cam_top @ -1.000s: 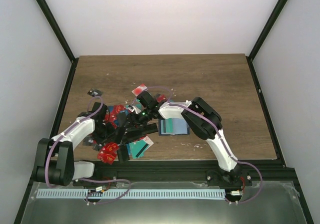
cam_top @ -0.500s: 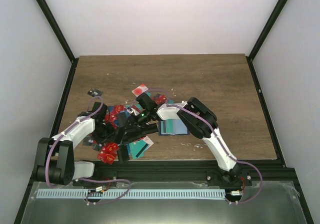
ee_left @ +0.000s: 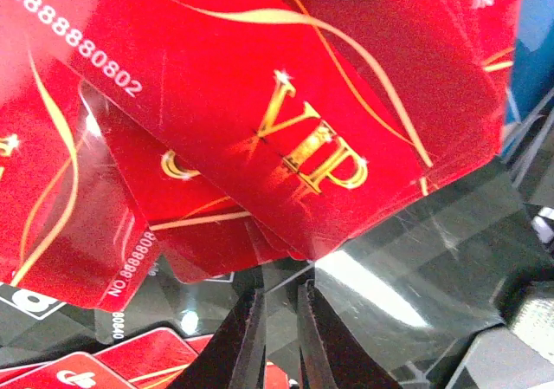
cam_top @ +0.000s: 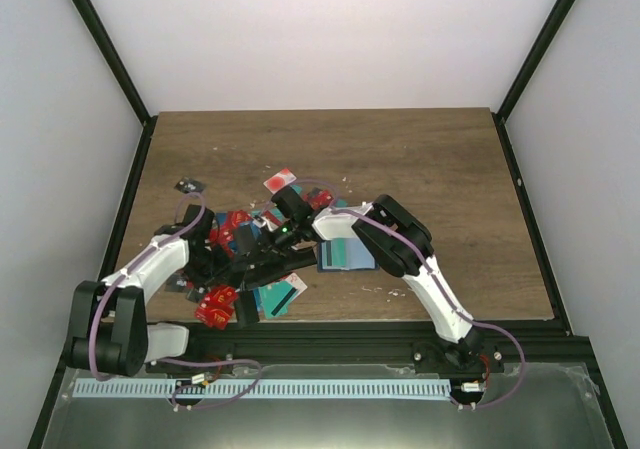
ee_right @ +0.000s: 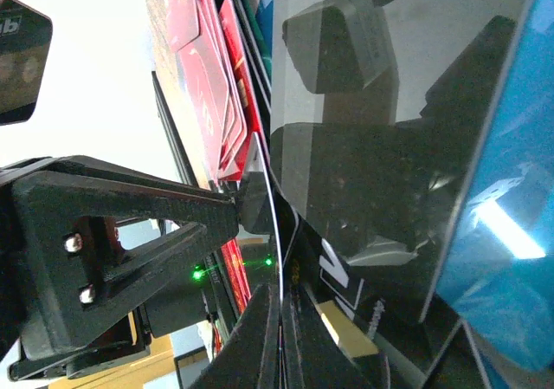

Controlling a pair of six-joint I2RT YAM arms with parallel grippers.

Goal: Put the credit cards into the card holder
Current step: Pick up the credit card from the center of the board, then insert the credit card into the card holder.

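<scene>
Logging cards heaped at table's 8 o'clock. Pinching thin card edge-on w/ R gripper, closed tight. Keeping L gripper nearly closed, 6 o'clock of red VIP card.

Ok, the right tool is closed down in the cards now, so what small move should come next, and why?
Probably a short lift with the right tool. It looks shut on a thin card seen edge-on, and red cards crowd against it, so raising it slightly should free it from its neighbours.
</scene>
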